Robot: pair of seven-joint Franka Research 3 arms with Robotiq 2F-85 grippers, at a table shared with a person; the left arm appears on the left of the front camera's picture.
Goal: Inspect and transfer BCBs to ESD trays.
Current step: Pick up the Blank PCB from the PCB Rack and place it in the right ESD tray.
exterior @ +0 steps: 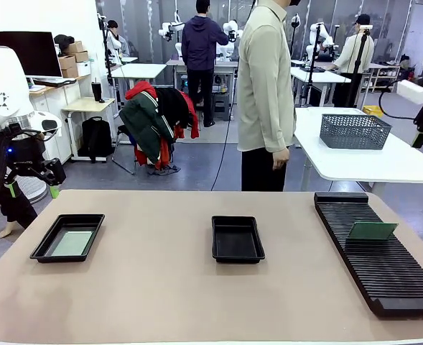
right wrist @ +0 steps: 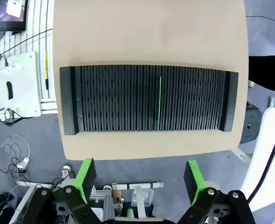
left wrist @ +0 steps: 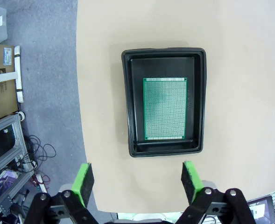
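Note:
Two black ESD trays lie on the tan table. The left tray (exterior: 42, 248) (left wrist: 128, 102) holds a flat green BCB (exterior: 72, 243) (left wrist: 165, 108). The middle tray (exterior: 238, 255) has nothing in it. A second BCB (exterior: 371, 231) stands on edge in a slot of the rack and shows as a thin green line (right wrist: 159, 102) from above. My left gripper (left wrist: 137, 184) (exterior: 33, 188) hangs open, high above the left tray's near end, holding nothing. High over the rack's table edge, my right gripper (right wrist: 139, 179) is also open with nothing in it.
A long black ribbed rack (exterior: 383, 266) (right wrist: 109, 99) lies along the table's right side. A person (exterior: 265, 93) stands beyond the far edge, one hand (exterior: 281, 159) hanging down. A white table with a grey basket (exterior: 355, 131) stands behind on the right.

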